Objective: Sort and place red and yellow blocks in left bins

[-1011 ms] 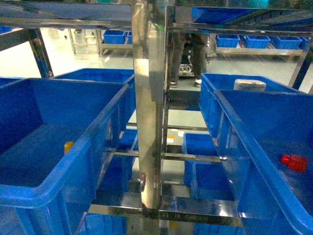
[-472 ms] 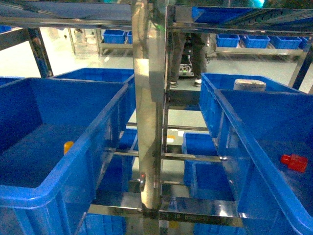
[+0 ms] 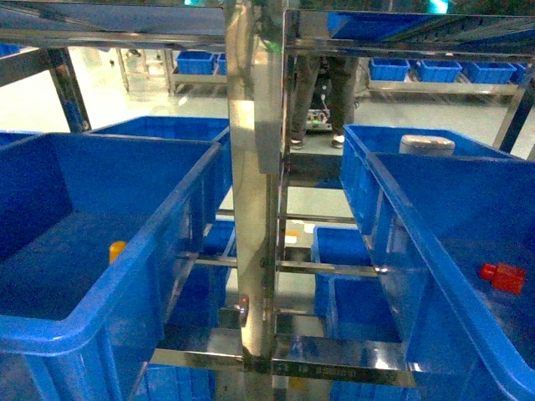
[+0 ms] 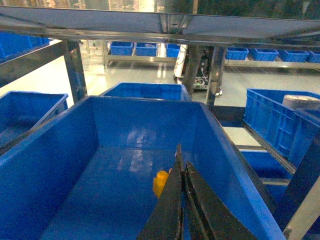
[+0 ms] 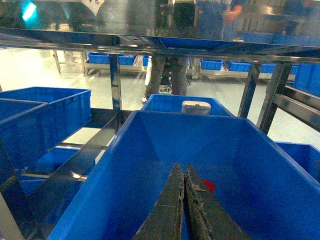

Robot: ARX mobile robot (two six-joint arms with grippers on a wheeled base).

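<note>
Blue plastic fills the head view: a large left bin (image 3: 100, 251) stands left of a steel upright post (image 3: 255, 209), and a matching right bin (image 3: 451, 251) stands right of it. On the left bin's floor, close to the wall nearest the post, lies the yellow block (image 3: 117, 250). The red block (image 3: 503, 276) lies on the floor of the right bin, toward its side farthest from the post. Beyond the right bin sits another blue crate with a white round object (image 3: 427, 144) in it. Neither arm shows in this view.

From the left wrist camera, the left gripper (image 4: 181, 172) hangs over the left bin (image 4: 65, 130), its dark fingers (image 4: 170, 205) pressed together with nothing between them. The yellow block (image 4: 160, 182) rests on the bin floor just left of the fingertips and is partly hidden by them; whether they touch it cannot be told.

From the right wrist camera, the right gripper (image 5: 181, 175) is over the right bin (image 5: 125, 155), its fingers (image 5: 167, 210) likewise pressed together and empty. A sliver of the red block (image 5: 208, 185) shows on the bin floor just right of the fingers. The white round object (image 5: 195, 107) sits in the crate beyond the bin's far wall.
</note>
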